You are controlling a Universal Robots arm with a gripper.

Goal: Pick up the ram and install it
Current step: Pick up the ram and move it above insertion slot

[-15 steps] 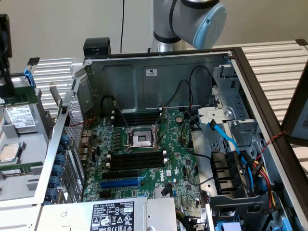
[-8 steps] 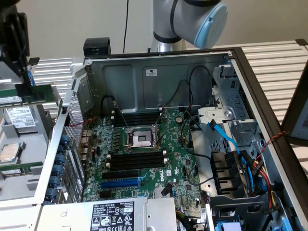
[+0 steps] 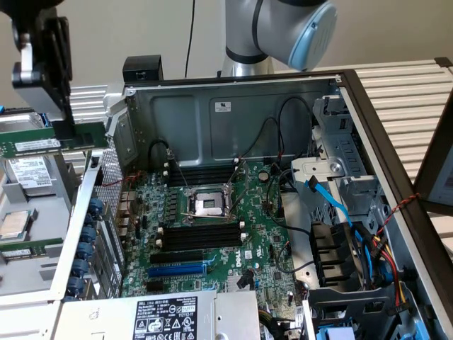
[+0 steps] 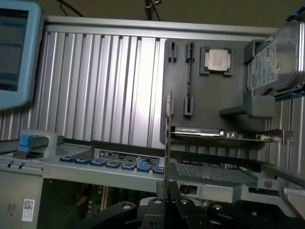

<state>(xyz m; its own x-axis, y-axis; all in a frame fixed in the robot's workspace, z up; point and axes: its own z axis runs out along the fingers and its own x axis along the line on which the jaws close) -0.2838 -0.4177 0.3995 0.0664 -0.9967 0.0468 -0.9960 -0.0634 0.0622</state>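
One ram (image 3: pixel 42 142) — one end cut off — pinched between the fingers (image 3: pixel 65 127)

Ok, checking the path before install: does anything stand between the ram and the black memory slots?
Yes. The hand holds the ram outside the case, on the exterior view's left; the case's metal wall stands between it and the black memory slots. Over that wall, nothing visible blocks the way.

Silver-grey arm (image 3: pixel 272 21), light-blue joint cap (image 3: pixel 311 37); black gripper (image 3: pixel 65 127), silver wrist block (image 3: pixel 28 74)
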